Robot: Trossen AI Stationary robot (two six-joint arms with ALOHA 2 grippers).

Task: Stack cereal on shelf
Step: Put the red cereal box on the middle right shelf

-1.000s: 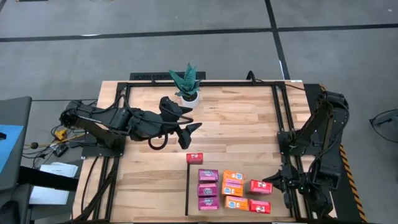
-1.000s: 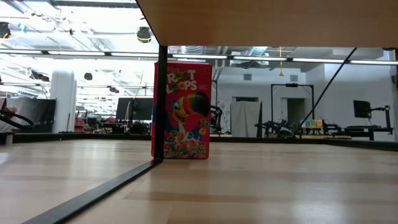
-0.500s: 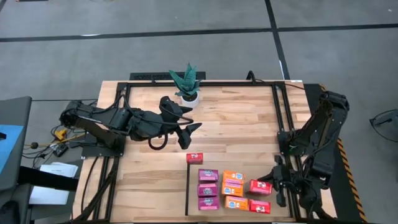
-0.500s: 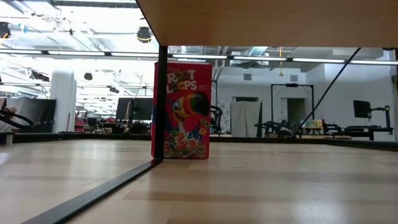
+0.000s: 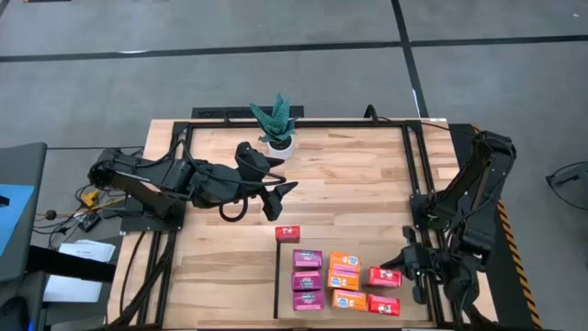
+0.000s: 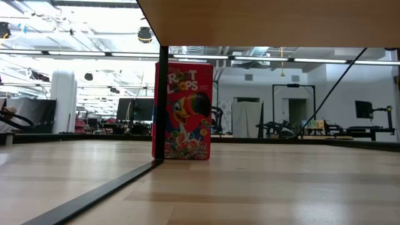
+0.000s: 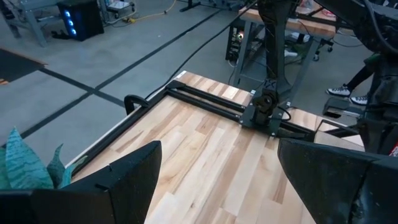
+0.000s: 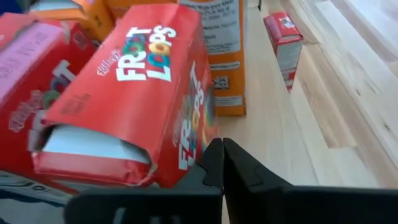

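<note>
Reaching low over the bench's right edge, the right gripper [image 5: 397, 265] stood clenched on nothing, its tips just beside a red cereal box [image 8: 134, 93] on the shelf [image 5: 285, 276] at the bench's near edge; another red box [image 5: 288, 233] stood alone at the shelf's far edge; the left gripper [image 5: 280, 188] hung released, stretched level toward mid-bench beside the plant [image 5: 276, 119].
</note>
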